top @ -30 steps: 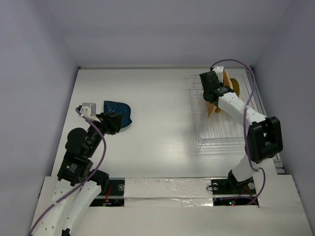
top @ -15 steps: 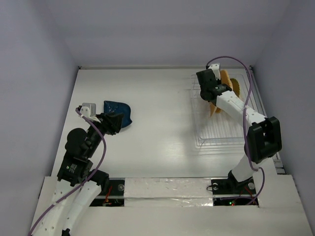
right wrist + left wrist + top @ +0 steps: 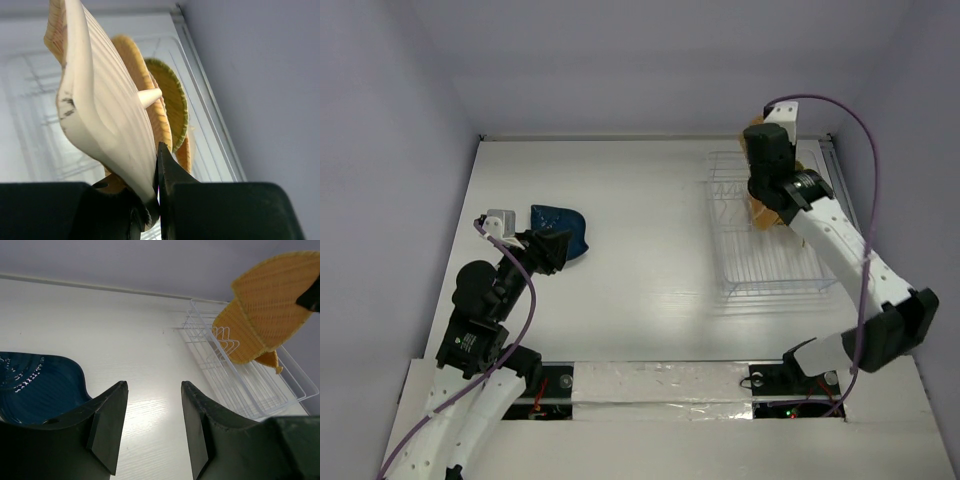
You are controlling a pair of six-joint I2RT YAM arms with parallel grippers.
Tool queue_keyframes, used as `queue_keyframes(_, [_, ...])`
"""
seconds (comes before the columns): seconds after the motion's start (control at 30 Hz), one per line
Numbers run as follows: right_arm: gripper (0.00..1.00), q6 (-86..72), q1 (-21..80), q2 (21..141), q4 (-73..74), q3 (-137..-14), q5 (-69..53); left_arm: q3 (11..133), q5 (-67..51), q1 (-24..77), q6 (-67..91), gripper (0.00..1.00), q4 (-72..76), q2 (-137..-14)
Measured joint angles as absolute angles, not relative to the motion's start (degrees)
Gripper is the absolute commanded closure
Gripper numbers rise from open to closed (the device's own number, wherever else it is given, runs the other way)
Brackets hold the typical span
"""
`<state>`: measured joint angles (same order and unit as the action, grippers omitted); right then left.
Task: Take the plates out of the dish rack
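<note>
**Rim grip on a yellow plate above the rack: slip risk**

At the table's [image 3: 650,230] left edge, the left gripper [image 3: 152,405] stands with jaws apart and empty, just beside the flat blue plate [image 3: 35,385]. Near the right edge, the right gripper [image 3: 152,192] is clamped on the lower rim of a yellow plate [image 3: 100,105] held above the rack [image 3: 250,390]. We judge that this narrow grip could let the plate pivot, drop or clip its neighbours. The rack holds a ribbed plate [image 3: 176,107] and one other plate [image 3: 135,65], both upright.

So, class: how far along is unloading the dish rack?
Done: the dark blue plate lies on the table. In hand: the right tool grips one orange-yellow plate above the dish rack. Left: the ribbed round plate and another orange-yellow one stand racked.
</note>
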<state>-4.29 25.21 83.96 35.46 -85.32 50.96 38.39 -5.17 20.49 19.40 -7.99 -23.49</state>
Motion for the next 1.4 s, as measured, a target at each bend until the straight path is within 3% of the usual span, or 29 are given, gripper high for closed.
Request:
queue_keyframes(0.13, [1.0, -5.89, 27.7, 76.25, 34.83, -85.76, 46.04, 38.39, -5.32, 20.49, 19.42, 0.56, -7.97, -23.49])
queue_keyframes(0.3, [1.0, -10.52, 32.08, 70.41, 26.68, -81.01, 29.76, 38.39, -5.37, 20.49, 19.4, 0.54, -7.97, -23.49])
queue_keyframes(0.5, [1.0, -17.78, 35.03, 79.94, 15.68, -74.35, 10.0, 38.39, -5.34, 20.49, 19.42, 0.5, -7.97, -23.49])
queue_keyframes(0.63, [1.0, -20.29, 35.73, 86.8, 14.37, -69.84, 3.18, 38.39, -5.37, 20.49, 19.42, 0.47, -7.97, -23.51])
queue_keyframes(1.0, [1.0, -26.28, 35.66, 95.59, 4.25, -64.66, -7.49, 38.39, -5.78, 20.18, 19.42, 0.41, -7.92, -23.94])
queue_keyframes(1.2, [0.98, -28.67, 35.66, 99.98, 2.57, -64.07, -7.2, 38.39, -5.82, 19.92, 19.44, 0.38, -7.92, -23.97])
queue_keyframes(1.4, [0.77, -30.44, 35.57, 100.62, 1.78, -62.89, -4.03, 38.39, -5.82, 19.79, 19.44, 0.37, -7.92, -23.99])
